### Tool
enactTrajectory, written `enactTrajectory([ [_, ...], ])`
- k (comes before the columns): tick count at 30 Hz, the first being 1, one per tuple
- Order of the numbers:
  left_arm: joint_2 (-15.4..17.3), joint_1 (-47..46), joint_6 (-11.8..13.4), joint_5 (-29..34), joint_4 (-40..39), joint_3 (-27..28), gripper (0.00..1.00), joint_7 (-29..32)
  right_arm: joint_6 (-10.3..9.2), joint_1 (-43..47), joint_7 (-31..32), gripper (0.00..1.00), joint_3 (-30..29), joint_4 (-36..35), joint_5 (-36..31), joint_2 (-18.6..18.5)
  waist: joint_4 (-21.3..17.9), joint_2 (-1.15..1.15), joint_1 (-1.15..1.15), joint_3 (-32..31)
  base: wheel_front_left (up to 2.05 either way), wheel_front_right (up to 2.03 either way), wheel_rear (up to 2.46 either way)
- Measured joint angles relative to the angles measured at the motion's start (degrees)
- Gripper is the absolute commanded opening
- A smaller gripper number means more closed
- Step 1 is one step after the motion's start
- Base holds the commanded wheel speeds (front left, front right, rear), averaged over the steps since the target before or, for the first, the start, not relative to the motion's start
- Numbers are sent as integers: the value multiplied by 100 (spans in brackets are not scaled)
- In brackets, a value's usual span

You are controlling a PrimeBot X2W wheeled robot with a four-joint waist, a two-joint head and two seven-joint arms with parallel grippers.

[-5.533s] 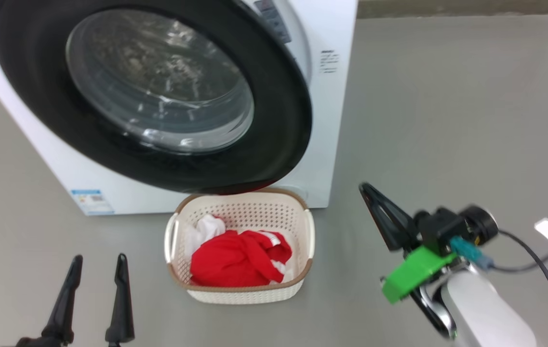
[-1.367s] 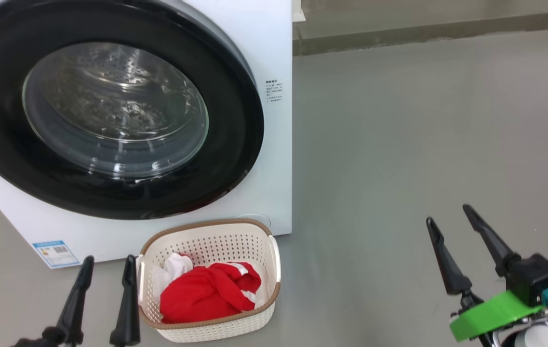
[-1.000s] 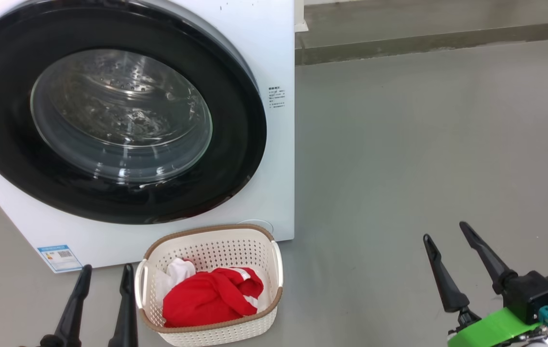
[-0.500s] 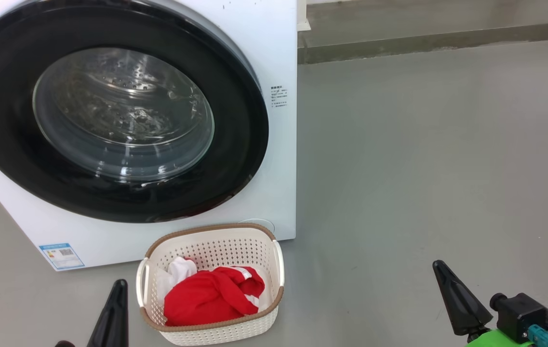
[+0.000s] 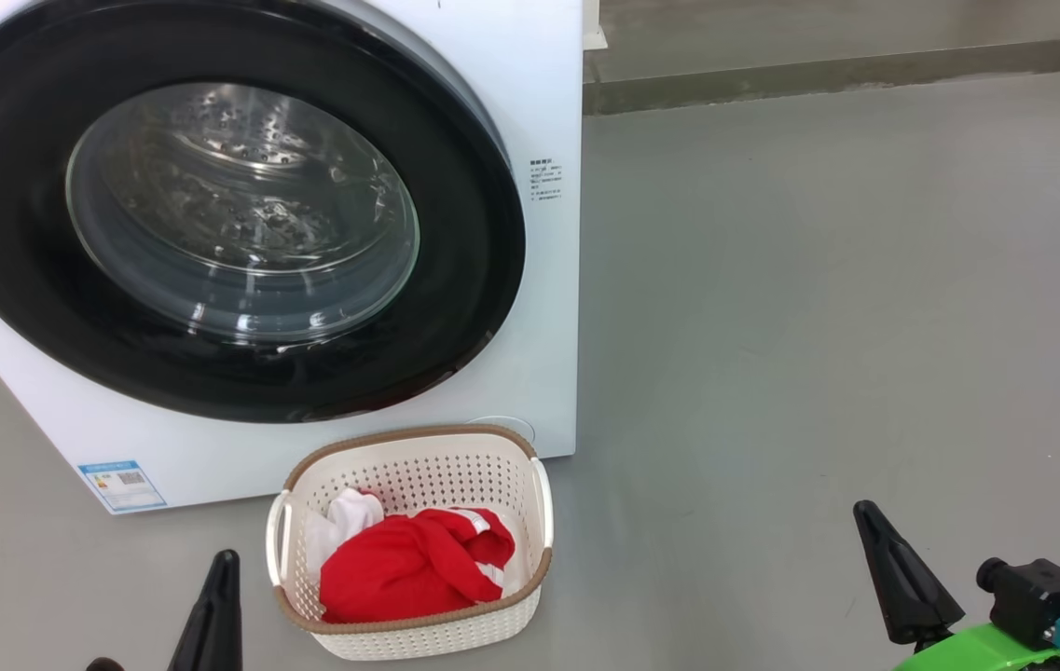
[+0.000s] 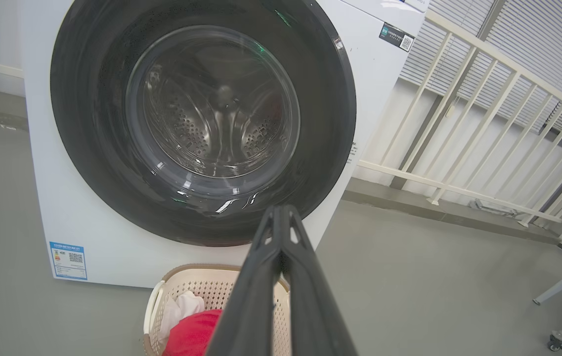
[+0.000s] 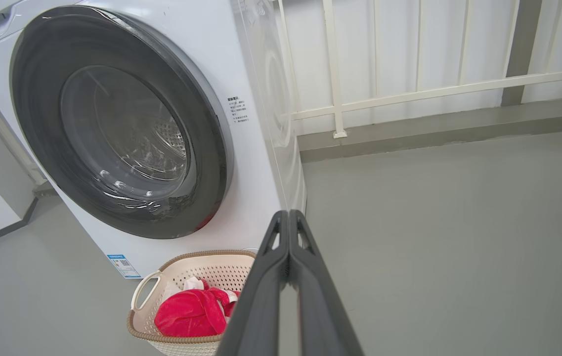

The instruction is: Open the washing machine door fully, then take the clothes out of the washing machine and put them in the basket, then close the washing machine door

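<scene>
Lying bunched in the basket (image 5: 418, 639) at six o'clock from the closed washing machine door (image 5: 469, 308), the clothes (image 5: 408, 582) stretch nine-to-three. Left gripper (image 6: 281, 212) and right gripper (image 7: 288, 215): fingers pressed together, empty.

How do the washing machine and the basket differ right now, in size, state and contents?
The washing machine is a big white box; the basket before it is small, cream, brown-rimmed. The washing machine looks shut behind its black-rimmed door; the basket is open on top. The basket holds the red and white clothes; the washing machine's drum, seen through the glass, shows none. Both stand on the grey floor; drum and basket are perforated.
</scene>
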Motion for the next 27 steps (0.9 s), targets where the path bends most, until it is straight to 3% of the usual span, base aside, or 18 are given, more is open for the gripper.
enactTrajectory([
  [27, -38, -241, -48, -1592, 312, 107, 0, 414, 0, -188, 433, 0, -270, 92, 1661, 91, 81, 0, 0, 105, 0, 0, 0],
])
